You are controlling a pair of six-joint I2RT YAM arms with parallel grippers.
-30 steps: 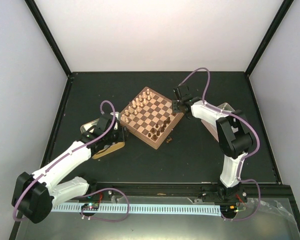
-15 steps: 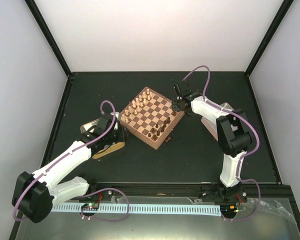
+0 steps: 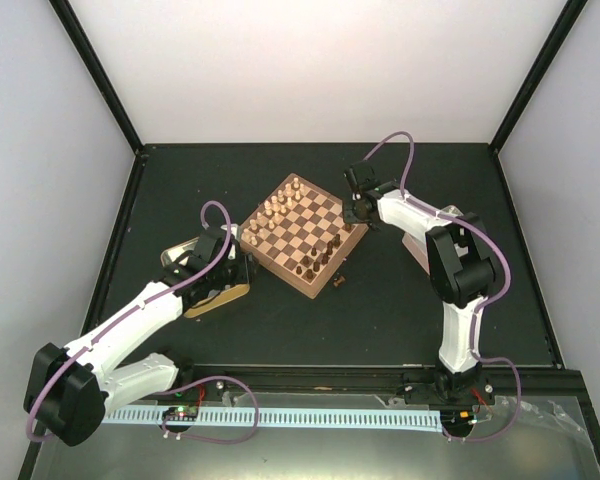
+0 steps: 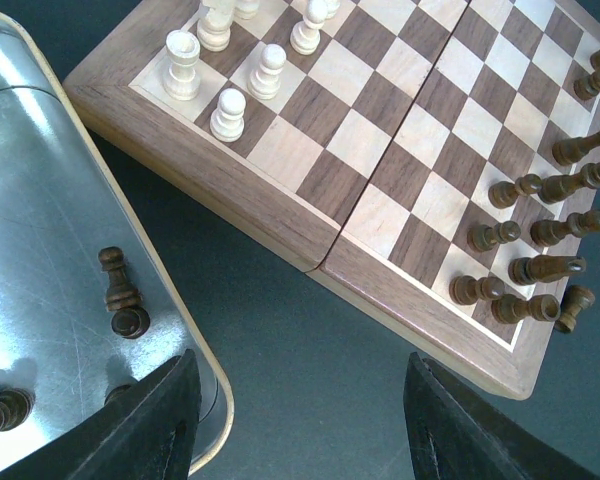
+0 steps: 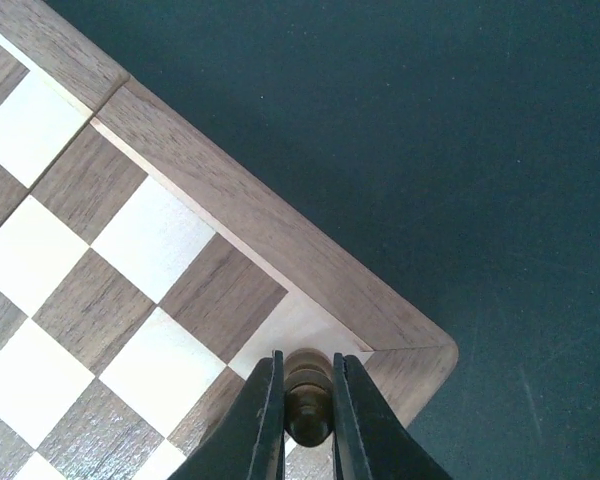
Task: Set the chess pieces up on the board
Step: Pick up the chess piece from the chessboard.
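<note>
The board (image 3: 279, 274) lies turned like a diamond at mid-table. Dark chess pieces (image 3: 316, 261) line its near-right side, and a loose one (image 3: 344, 280) lies on the table beside that edge. My right gripper (image 3: 358, 206) is at the board's right corner. In the right wrist view it (image 5: 308, 415) is shut on a dark chess piece (image 5: 307, 398) over the pale corner square of the board (image 5: 310, 265). My left gripper (image 4: 300, 425) hangs open over bare table between a metal tray (image 4: 50, 230) and the board (image 4: 280, 215), holding nothing.
Pale chessmen (image 3: 271, 211) fill the board's far-left side. The left tray (image 3: 212, 301) holds more dark pieces (image 4: 122, 292). A second tray (image 3: 454, 214) shows partly behind the right arm. Pale walls bound the table.
The right gripper has shifted slightly toward the board's corner and its jaws have shut on a dark piece. The left arm has not moved.
</note>
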